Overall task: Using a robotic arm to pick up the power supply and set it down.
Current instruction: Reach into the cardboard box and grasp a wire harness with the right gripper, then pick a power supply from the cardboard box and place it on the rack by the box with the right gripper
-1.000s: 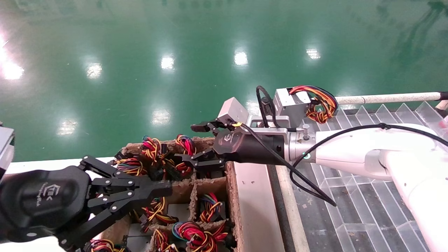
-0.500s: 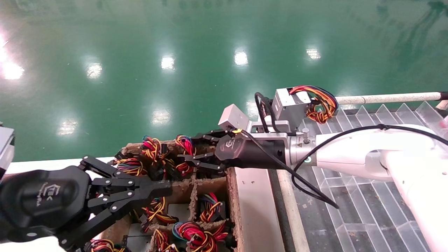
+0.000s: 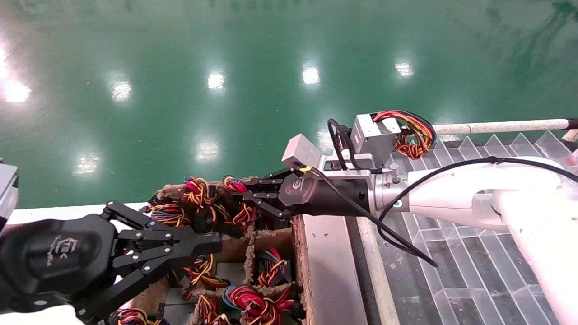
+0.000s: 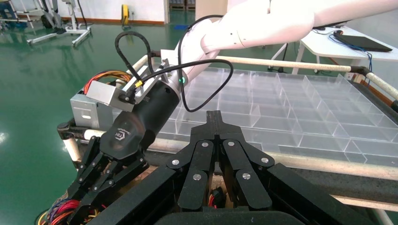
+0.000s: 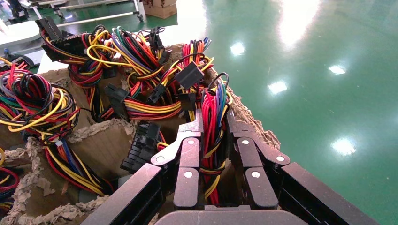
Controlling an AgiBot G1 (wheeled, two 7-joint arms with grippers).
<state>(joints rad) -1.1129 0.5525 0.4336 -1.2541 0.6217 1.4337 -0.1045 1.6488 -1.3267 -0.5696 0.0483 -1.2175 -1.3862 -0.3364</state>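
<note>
A: Glossy green floor all round, lamp glare on it. Nearest the robot, the left end effector (image 3: 212, 246) hangs over the near cells of the cardboard crate (image 3: 295, 253), fingers drawn together, nothing between them. Idle, I'd say.

B: And the working side?

A: Farther in, the right end effector (image 3: 244, 203) has reached into the crate's far row. The right wrist view shows its fingers (image 5: 188, 159) closed most of the way round a bundle of red, yellow and black wires (image 5: 213, 136), pinching the strands.

B: So where's the power supply?

A: Its case isn't visible; the bundle runs down into that far cell, so I judge it sits below, hidden by wires and dividers. This looks like the grasp step, before lifting.

B: Next?

A: Probably a slow, straight lift, so neighbouring plugs don't snag, then across to the clear tray (image 3: 474, 262). Beyond, a grey box (image 3: 372, 135) with coiled wires stands at the tray's far edge.
</note>
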